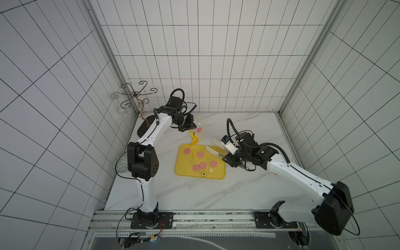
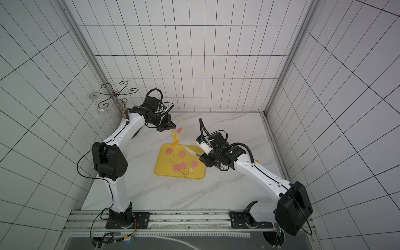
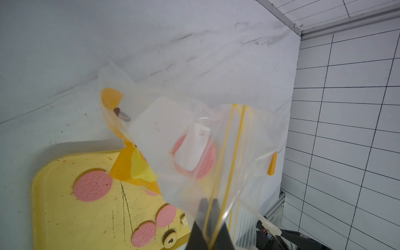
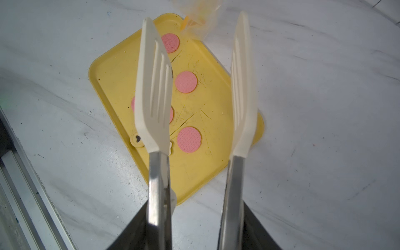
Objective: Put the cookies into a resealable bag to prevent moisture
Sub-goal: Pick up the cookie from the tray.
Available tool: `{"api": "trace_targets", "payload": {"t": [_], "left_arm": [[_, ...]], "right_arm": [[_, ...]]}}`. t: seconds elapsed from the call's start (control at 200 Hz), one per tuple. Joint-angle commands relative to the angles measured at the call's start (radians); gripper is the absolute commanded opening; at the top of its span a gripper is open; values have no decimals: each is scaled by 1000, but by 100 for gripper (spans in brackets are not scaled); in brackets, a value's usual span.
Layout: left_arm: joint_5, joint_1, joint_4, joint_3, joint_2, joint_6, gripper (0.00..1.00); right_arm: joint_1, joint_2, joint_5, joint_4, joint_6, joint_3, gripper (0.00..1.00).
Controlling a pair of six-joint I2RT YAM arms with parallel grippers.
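Observation:
My left gripper (image 3: 208,207) is shut on the rim of the resealable bag (image 3: 238,140), by its yellow zip lines. The bag (image 1: 202,124) hangs just beyond the far edge of the yellow tray (image 1: 184,171). One pink cookie (image 3: 207,160) lies inside the bag. Several pink cookies (image 1: 200,154) lie on the tray, with a pale flower-shaped piece (image 1: 211,170) and a yellow dark-centred round (image 1: 204,173) at its near edge. My right gripper (image 4: 197,216) is part open, holding steel tongs (image 4: 153,97). Their white slotted tips are spread apart over the tray's right side with nothing between them.
A wire stand (image 1: 135,95) with a clear glass (image 1: 115,96) stands at the back left corner on a black oval base (image 1: 146,127). A patterned round object (image 1: 120,164) sits behind my left arm. A small orange piece (image 3: 272,163) lies near the right wall.

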Motion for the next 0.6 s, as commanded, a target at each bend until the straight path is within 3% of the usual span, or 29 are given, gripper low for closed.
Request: {"api": "trace_targets", "payload": {"t": [0.0, 0.595], "left_arm": [[-3, 5, 3, 26, -11, 7, 0], [-20, 9, -10, 19, -17, 27, 0]], "right_arm": [[44, 61, 23, 127, -29, -34, 57], [78, 378, 76, 214, -47, 105, 58]]}}
